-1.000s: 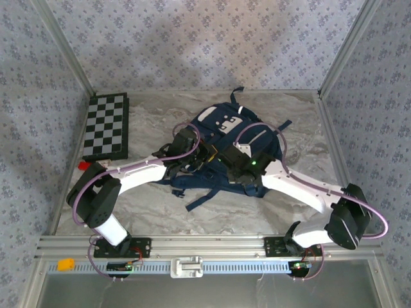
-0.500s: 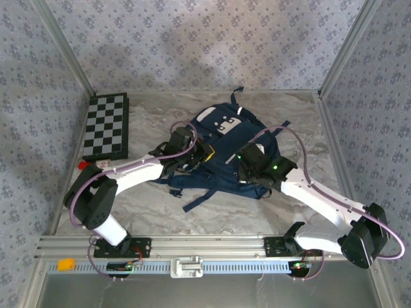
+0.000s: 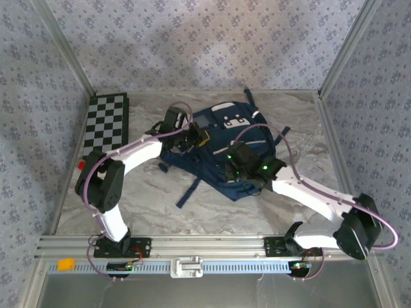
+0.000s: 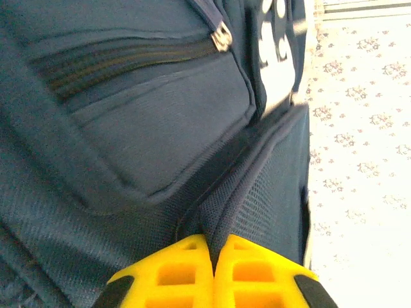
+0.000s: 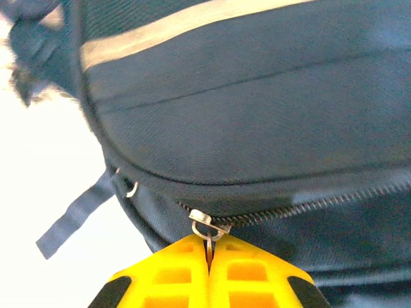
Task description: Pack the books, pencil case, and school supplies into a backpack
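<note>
- Navy fabric backpack [image 3: 215, 153] lies flat mid-table, toward the far edge, one dark strap [image 3: 187, 192] trailing toward the near side
- right gripper [image 5: 209, 247] at its near side, yellow jaws pressed together, pinching the metal zip pull [image 5: 207, 224]
- left gripper [image 4: 213, 249] at its left side, jaws clamped on a fold of the backpack's mesh
- chequered board [image 3: 106, 125] well apart, far left on the marble table [image 3: 148, 205]
</note>
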Motion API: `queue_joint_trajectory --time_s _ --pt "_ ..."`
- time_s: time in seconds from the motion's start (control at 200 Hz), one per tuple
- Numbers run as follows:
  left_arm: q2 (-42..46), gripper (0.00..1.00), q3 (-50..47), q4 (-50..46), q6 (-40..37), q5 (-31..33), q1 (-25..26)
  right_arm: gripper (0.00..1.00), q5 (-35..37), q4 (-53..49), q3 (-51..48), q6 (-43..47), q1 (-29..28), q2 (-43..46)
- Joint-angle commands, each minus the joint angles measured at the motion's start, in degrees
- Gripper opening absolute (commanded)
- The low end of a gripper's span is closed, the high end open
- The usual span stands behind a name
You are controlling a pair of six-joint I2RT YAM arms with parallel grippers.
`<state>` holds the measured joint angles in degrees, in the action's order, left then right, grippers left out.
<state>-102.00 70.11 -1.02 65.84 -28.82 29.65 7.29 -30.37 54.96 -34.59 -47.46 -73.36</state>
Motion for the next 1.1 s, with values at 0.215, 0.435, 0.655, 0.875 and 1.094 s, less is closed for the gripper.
queue_joint_trajectory --time_s 0.215,0.435,0.655,0.875,1.094 --pt "8.09 0.46 -7.66 6.12 -1.29 -0.4 -2.9 0.0 -2.22 6.42 3.37 0.05 -1.29 -7.1" --pt "14.87 0.53 -16.47 7.08 7.38 5.77 4.04 0.0 -1.82 7.83 2.35 -0.44 -1.23 -7.64" --pt "12.42 0.38 -16.13 9.64 11.85 8.13 7.6 0.0 -1.65 6.46 3.55 0.44 -1.37 -8.27" --pt "12.55 0.01 -13.27 3.28 6.93 11.31 7.27 0.0 -0.69 0.54 4.56 0.68 -1.06 -6.73" --pt "15.34 0.0 -11.56 -4.4 -3.48 9.55 0.13 0.0 0.41 -10.57 1.31 1.63 3.97 -0.81"
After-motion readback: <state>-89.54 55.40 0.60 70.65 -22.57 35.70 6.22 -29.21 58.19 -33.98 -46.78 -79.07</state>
